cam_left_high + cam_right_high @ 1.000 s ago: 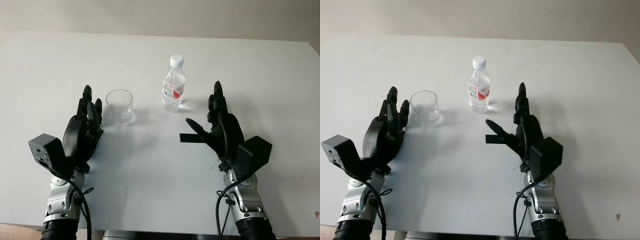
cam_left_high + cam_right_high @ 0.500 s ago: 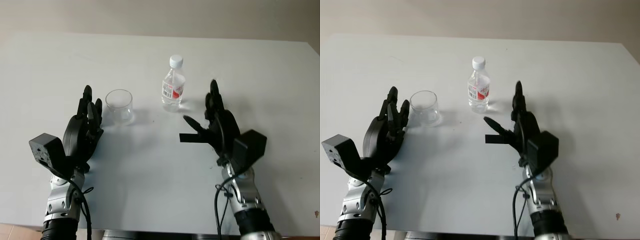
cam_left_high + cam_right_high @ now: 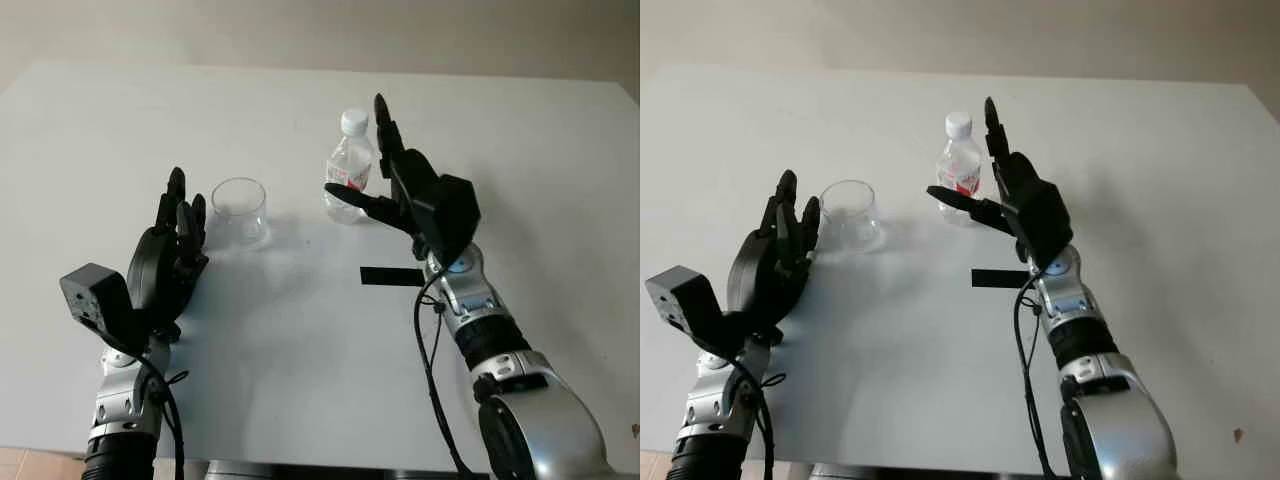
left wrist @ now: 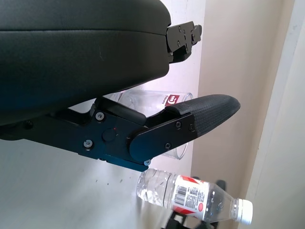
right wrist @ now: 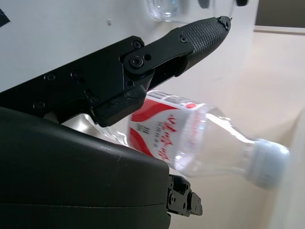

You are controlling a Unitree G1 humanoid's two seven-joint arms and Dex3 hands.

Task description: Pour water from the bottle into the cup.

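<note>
A clear water bottle point(image 3: 347, 178) with a white cap and a red label stands upright at the table's far middle. An empty clear cup point(image 3: 239, 212) stands to its left. My right hand point(image 3: 358, 148) is raised beside the bottle, open, with the thumb in front of the bottle and the fingers up along its right side. In the right wrist view the bottle point(image 5: 190, 138) lies between thumb and palm. My left hand point(image 3: 180, 215) is open just left of the cup, apart from it. In the left wrist view, the cup point(image 4: 178, 102) and the bottle point(image 4: 190, 195) appear past the thumb.
A short black tape strip point(image 3: 390, 277) lies on the white table point(image 3: 300, 350) below the right hand. The table's far edge meets a beige wall, and its right edge is well away from the right arm.
My right hand has lifted and moved forward and left, from beside the tape strip up to the bottle. The left hand, cup and bottle have not moved.
</note>
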